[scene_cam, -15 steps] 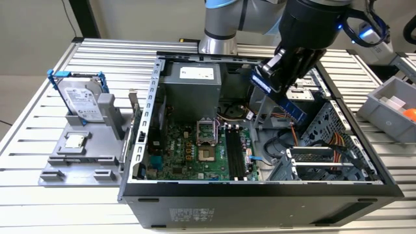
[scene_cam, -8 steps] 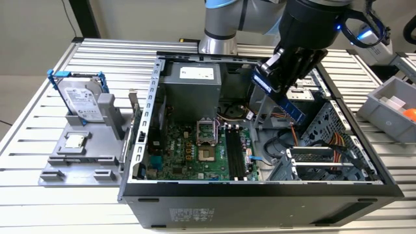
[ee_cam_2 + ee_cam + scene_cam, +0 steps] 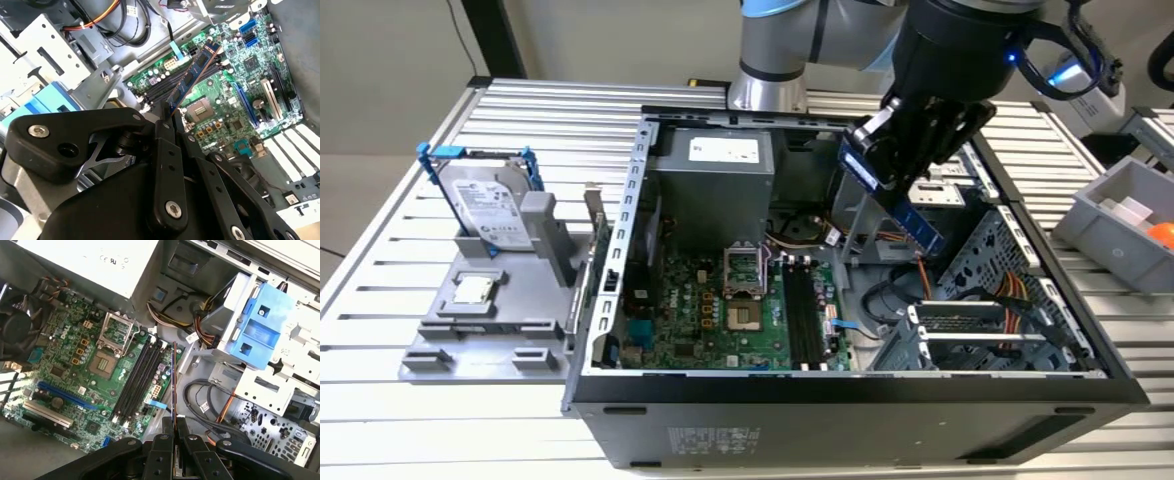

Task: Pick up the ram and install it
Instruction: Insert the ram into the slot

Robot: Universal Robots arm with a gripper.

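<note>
Plainly, the gripper (image 3: 891,165) is clamped on the ram (image 3: 911,212), pinching its two flat faces near the middle, so the stick juts out on both sides of the fingertips. The ram hangs in the air above the black slots (image 3: 807,315) of the motherboard, well apart from them and tilted, not level with them.

I judge the stick to be light and stiff, so a modest pinch should carry it without sag. It is also thin and probably fragile: the chips on its faces and the contact edge should not be squeezed or scraped, and a twisting load could crack it. The bare board near the ends and the long edge away from the contacts look like the safest places to hold. A grip this near the middle gives little leverage, so the free ends should not swing much.

The exterior view does not clearly give the ram's height above the slots. In the second wrist view the ram (image 3: 192,80) shows one broad face with its row of chips, crossing over the slots (image 3: 161,92). In the first wrist view the ram (image 3: 173,380) appears edge-on as a thin line rising from the gripper (image 3: 174,421), nearly parallel to the slots (image 3: 140,375) and just beside them.
</note>
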